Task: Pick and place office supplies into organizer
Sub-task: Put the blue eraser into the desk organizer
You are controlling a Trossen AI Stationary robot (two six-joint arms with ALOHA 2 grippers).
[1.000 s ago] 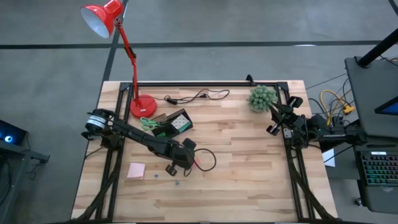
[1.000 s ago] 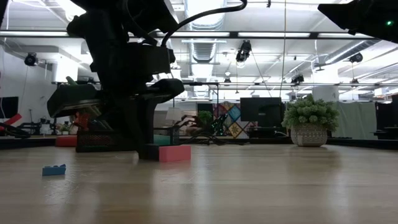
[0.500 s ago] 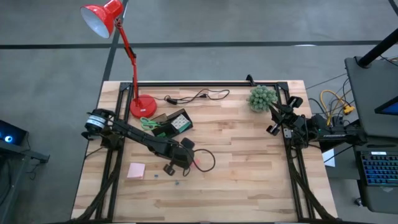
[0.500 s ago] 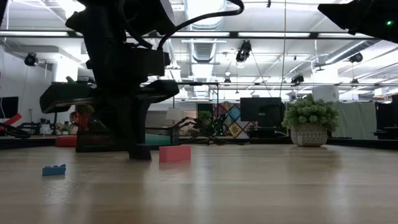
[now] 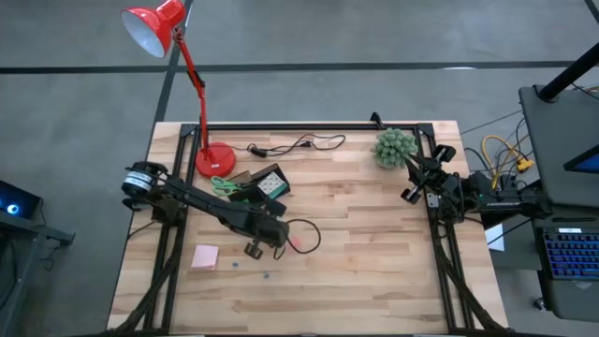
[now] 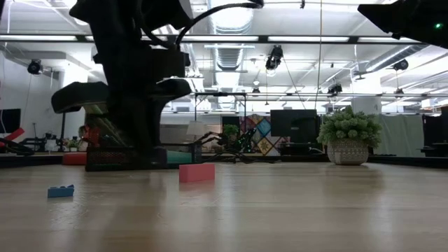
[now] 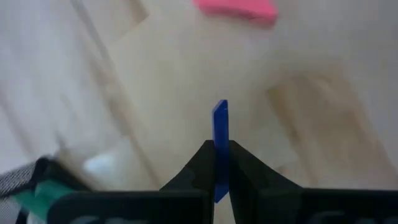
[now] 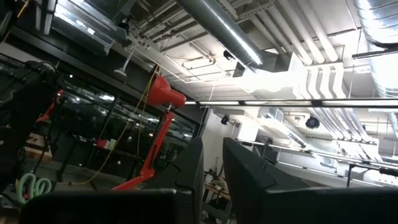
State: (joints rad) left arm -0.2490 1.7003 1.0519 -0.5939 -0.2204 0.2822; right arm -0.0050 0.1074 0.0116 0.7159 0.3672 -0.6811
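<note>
Left fingers (image 7: pixel 221 163) pinch a thin blue piece (image 7: pixel 220 127) edge-on. Looks light, stiff, slick; grip its flat faces. Right fingers (image 8: pixel 213 168) sit slightly apart, empty.

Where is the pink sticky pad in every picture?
High view: pink sticky-note pad on the table near the left edge.
Low view: not in it.
Left wrist view: not in it.
Right wrist view: not in it.
Shared landmark: the red lamp.

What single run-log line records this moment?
left gripper: shut on blue piece, lifted | right gripper: waiting at table edge | organizer: not reached
</note>
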